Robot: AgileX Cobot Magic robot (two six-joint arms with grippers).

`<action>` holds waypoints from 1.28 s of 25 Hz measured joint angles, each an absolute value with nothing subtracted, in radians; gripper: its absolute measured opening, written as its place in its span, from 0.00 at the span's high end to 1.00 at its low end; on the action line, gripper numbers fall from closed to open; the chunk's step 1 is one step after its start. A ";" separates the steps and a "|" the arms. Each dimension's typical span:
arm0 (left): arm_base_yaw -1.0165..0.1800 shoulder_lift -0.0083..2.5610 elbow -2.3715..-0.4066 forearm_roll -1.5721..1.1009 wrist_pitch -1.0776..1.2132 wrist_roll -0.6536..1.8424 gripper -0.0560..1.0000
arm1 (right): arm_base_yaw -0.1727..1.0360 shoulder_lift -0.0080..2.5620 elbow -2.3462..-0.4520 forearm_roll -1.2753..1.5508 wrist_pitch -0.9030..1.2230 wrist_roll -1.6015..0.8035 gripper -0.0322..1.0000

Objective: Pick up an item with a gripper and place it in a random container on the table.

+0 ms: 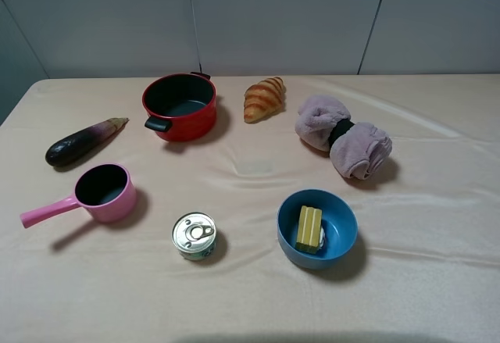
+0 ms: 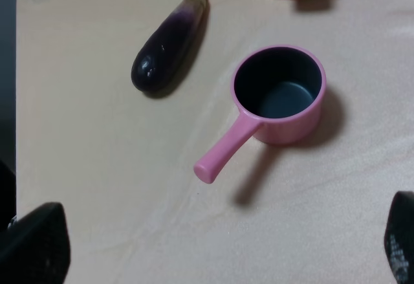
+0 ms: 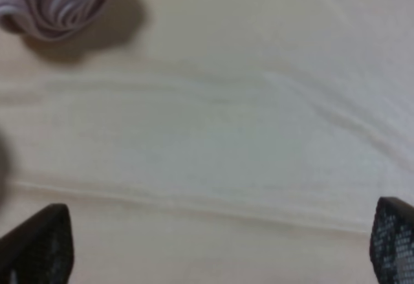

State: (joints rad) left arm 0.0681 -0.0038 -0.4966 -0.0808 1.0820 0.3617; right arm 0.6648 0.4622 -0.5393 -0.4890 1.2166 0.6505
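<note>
The small yellow ribbed block with a white end [image 1: 309, 229] lies inside the round blue bowl [image 1: 337, 245] at the front right of the table. Neither gripper shows in the exterior high view. In the left wrist view my left gripper [image 2: 213, 248] is open and empty, its fingertips [image 2: 35, 242] spread wide above the cloth near the pink saucepan [image 2: 279, 96]. In the right wrist view my right gripper [image 3: 213, 245] is open and empty, its fingertips [image 3: 35, 245] wide apart over bare cloth.
A red pot with black handles [image 1: 180, 106], a croissant [image 1: 264, 98], a rolled purple towel [image 1: 344, 136], an eggplant [image 1: 82, 141], the pink saucepan [image 1: 101, 193] and a tin can [image 1: 194, 236] stand on the cream tablecloth [image 1: 250, 171].
</note>
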 joint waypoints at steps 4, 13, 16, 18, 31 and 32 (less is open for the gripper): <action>0.068 -0.004 -0.497 -0.081 1.082 0.362 0.01 | 0.588 0.414 -0.539 -0.458 1.217 0.612 0.30; 0.068 -0.004 -0.497 -0.081 1.082 0.362 0.01 | 0.377 0.358 -0.539 -0.374 1.197 0.486 0.30; 0.068 -0.004 -0.497 -0.081 1.082 0.362 0.01 | 0.321 0.358 -0.539 -0.331 1.178 0.427 0.30; 0.068 -0.004 -0.497 -0.081 1.082 0.362 0.01 | 0.279 0.358 -0.539 -0.298 1.161 0.380 0.30; 0.068 -0.004 -0.497 -0.081 1.082 0.362 0.01 | 0.058 0.154 -0.529 -0.181 1.103 0.186 0.30; 0.068 -0.004 -0.497 -0.081 1.082 0.362 0.01 | 0.044 0.134 -0.528 -0.172 1.100 0.171 0.30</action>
